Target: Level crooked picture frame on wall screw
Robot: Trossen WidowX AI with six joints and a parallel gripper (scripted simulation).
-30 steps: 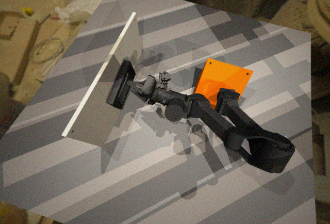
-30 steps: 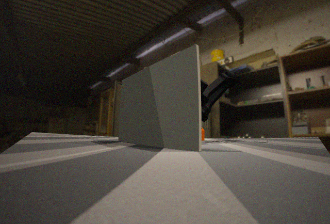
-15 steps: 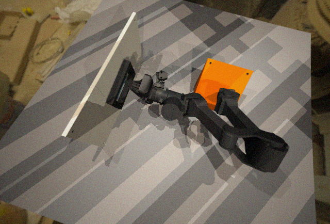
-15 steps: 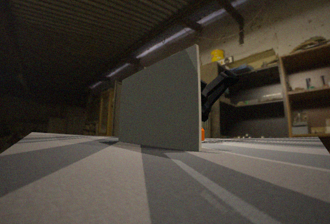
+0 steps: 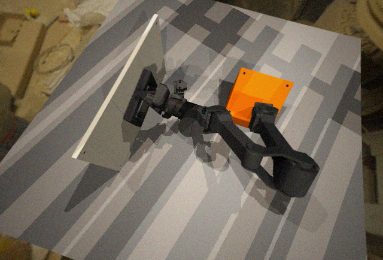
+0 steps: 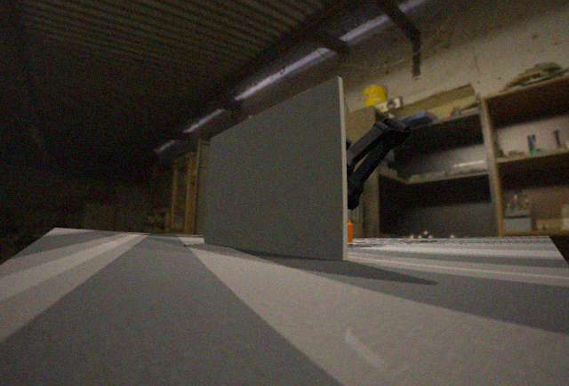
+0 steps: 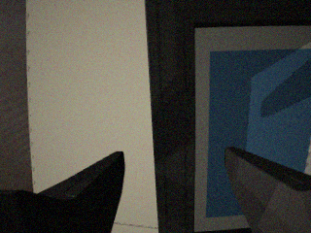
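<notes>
In the top view, the frame (image 5: 131, 108) (image 7: 175, 97) is on the right-hand face of the upright wall (image 5: 111, 133) (image 6: 276, 180) (image 7: 92, 97), around the middle of its length. My gripper (image 5: 141, 94) (image 7: 174, 157) reaches it from the right; my fingertips are hard to separate from its black border, and I cannot tell whether they touch it. My arm (image 5: 228, 124) (image 6: 367, 147) covers the near right part of the orange block (image 5: 260, 87) (image 6: 349, 231). The screw is out of sight.

In the exterior view, the wall's blank back hides the frame and my gripper. Only part of my arm and a sliver of the block show past its right edge.

In the wrist view, my fingers are parted, grasping nothing. The frame's dark left side runs between them, narrower than their gap. The left finger overlaps the pale wall, the right one the blue picture (image 7: 228, 121). The frame's far right is cut off, so I cannot judge how level it hangs.
</notes>
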